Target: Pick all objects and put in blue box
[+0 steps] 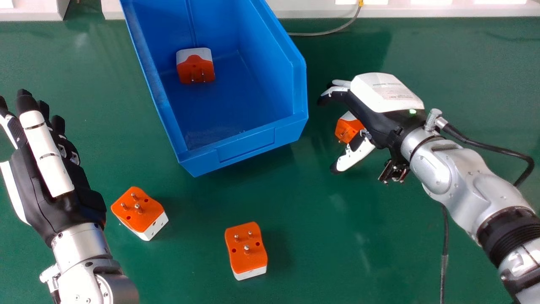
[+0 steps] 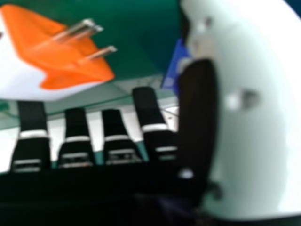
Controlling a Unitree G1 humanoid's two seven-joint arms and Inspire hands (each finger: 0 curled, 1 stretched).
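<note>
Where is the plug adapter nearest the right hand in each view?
Head view: the orange-and-white plug adapter is right of the blue box, partly covered by the right hand.
Right hand view: the same adapter is by the fingertips, its metal prongs pointing toward the thumb's side.
Shared landmark: the right hand's thumb, pale in its own view.

Small, illegible print (image 1: 390, 90) on the white back (image 1: 367, 90) of the right robot hand (image 1: 382, 120)
</note>
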